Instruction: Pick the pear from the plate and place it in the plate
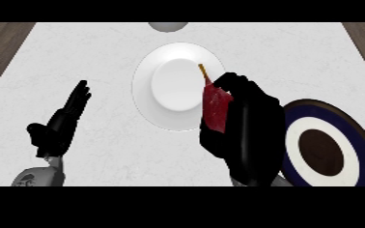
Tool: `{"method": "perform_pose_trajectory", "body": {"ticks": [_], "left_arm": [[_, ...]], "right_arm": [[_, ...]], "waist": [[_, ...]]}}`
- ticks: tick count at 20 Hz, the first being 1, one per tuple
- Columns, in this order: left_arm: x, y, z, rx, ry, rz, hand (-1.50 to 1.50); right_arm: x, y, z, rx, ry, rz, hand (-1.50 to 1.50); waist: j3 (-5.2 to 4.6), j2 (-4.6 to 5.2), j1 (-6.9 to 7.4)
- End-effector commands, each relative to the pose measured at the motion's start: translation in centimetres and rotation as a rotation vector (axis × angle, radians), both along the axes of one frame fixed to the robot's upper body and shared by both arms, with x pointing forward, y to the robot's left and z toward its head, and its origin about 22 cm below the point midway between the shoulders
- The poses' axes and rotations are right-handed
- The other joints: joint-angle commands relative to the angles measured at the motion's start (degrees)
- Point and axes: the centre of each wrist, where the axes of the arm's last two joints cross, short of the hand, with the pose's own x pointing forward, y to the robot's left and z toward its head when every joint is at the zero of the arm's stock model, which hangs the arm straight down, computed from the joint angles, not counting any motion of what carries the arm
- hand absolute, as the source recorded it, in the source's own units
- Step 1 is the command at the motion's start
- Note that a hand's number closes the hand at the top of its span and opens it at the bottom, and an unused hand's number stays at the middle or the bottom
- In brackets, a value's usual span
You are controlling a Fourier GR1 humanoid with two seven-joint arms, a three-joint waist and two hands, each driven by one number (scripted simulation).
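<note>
We see the pale counter (85, 53) spanning the view, with a white plate (175, 84) at its middle and a dark blue plate with a white ring and brown centre (324, 147) at the right edge. A grey round object (169, 25) peeks in at the top. Our right hand (246, 135) is curled round the red pear (215, 107), holding it over the white plate's right rim, stem pointing up. Our left hand (61, 123) rests open at lower left, fingers straight, touching nothing.
</note>
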Motion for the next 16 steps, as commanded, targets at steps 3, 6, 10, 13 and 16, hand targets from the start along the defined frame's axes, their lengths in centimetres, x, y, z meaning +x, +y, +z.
{"method": "perform_pose_trajectory", "body": {"ticks": [3, 6, 10, 13, 16], "left_arm": [[-0.5, 2.2, 0.0, -0.012, -0.015, -0.004, 0.0], [0.3, -0.4, -1.0, -0.007, 0.016, -0.02, 0.0], [0.0, 1.8, 0.7, -0.007, 0.001, -0.011, 0.0], [0.1, -0.4, -0.4, -0.01, -0.009, -0.022, 0.0], [-0.3, -0.6, -0.7, 0.0, -0.007, -0.048, 0.0]], "right_arm": [[5.8, 2.4, -2.1, 0.083, 0.058, -0.014, 1.5], [7.5, 4.3, -3.2, 0.079, 0.059, -0.001, 1.5], [9.5, 5.6, -4.0, 0.097, 0.08, -0.001, 1.5], [11.6, 4.6, -4.1, 0.208, 0.028, -0.047, 1.5], [12.8, 3.8, -4.7, 0.301, -0.003, -0.137, -1.5]], "waist": [[0.01, 0.09, 0.41], [0.01, 0.13, 0.39], [0.02, 0.11, 1.09], [0.05, 0.43, 1.67], [0.05, 0.58, 2.33]]}}
